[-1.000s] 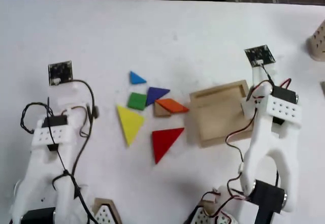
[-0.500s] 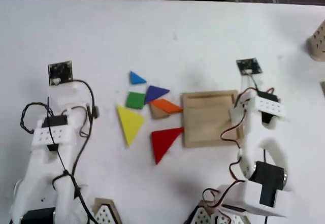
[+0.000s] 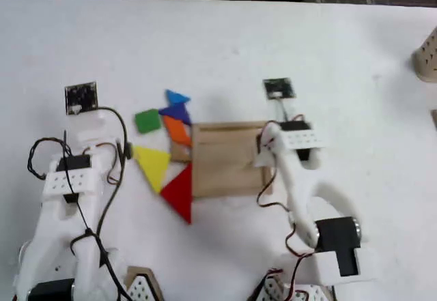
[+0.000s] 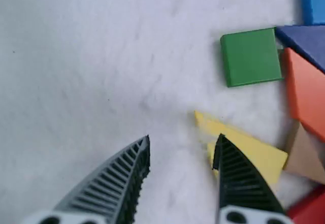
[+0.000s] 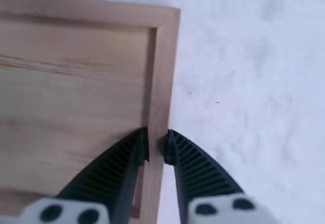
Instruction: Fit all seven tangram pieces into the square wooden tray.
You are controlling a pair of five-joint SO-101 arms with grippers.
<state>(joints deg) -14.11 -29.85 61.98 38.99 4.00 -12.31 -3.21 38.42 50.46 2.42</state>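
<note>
The square wooden tray lies mid-table with nothing in it. My right gripper is shut on the tray's right rim, one finger inside and one outside. Bunched against its left side are the red triangle, a tan piece, the orange piece, the purple piece and the blue triangle. The yellow triangle and green square lie just left of them. My left gripper hangs open over bare table, one fingertip over the yellow triangle's edge.
The left arm stands at the table's left with loose cables beside it. A pale perforated object sits at the far right edge. White tabletop stretches open behind the pieces and to the right of the tray.
My right gripper has dragged the tray leftward and squared it up. The tray pushed the pieces left and bunched them together. The left arm has stayed put.
</note>
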